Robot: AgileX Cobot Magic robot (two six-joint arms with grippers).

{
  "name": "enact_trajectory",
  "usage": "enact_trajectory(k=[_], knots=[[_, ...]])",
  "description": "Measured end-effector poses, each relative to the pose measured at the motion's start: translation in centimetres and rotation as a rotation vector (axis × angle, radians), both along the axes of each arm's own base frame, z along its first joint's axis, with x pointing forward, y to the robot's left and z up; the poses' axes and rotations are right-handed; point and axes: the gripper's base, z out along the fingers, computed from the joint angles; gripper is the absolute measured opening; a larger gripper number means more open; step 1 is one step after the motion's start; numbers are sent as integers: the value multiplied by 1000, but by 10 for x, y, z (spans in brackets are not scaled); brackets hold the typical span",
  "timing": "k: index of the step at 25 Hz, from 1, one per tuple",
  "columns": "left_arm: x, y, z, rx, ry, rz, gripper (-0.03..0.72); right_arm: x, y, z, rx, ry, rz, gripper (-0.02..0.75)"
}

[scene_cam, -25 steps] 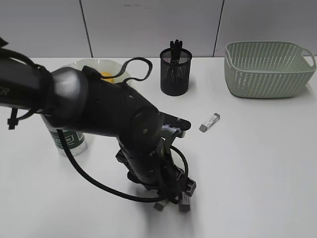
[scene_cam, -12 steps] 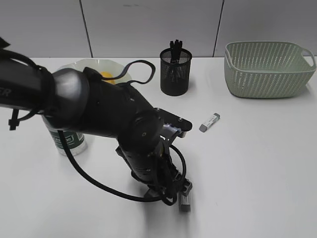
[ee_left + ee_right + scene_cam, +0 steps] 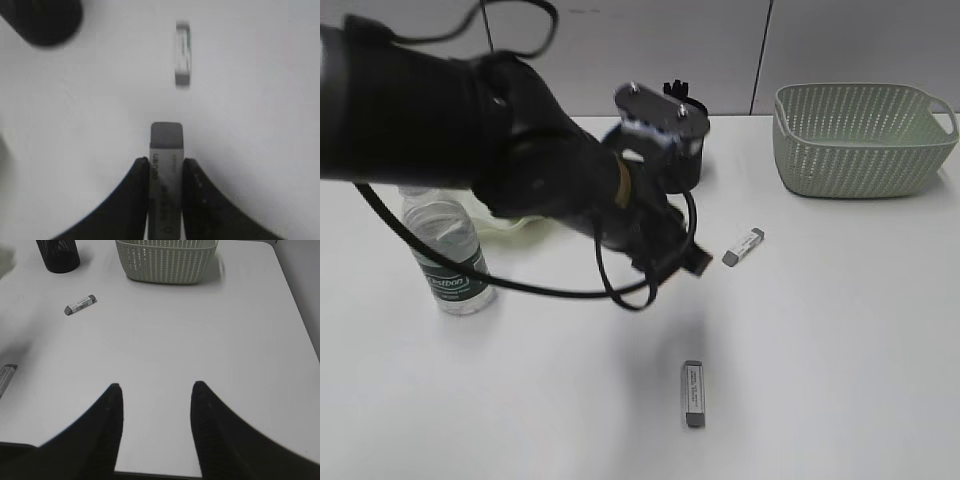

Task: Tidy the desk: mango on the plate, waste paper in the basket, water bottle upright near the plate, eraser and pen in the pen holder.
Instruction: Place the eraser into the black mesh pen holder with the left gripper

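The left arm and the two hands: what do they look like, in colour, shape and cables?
The left arm is bulky, rounded and glossy black, with thin black cables looping off it. A curved gold-brown band sits near its wrist. The left hand and the right hand each have two black, curved fingers that taper to the tips.

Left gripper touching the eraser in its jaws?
Touching. In the left wrist view the left gripper has both fingers pressed flat against the eraser, with no gap on either side.
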Motion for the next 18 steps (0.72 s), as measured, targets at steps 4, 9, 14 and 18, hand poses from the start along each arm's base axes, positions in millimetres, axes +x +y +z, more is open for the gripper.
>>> enact_trajectory(k=[4,9,14,18], knots=[[37,16,32,-264,-200,15,145,0,0,0,0,0,0,363],[82,38,34,-510,-398,28,145,0,0,0,0,-1,0,363],[112,43,4,-594,-448,41,145,0,0,0,0,-1,0,363],[135,29,-7,-622,-468,43,145,0,0,0,0,-1,0,363]])
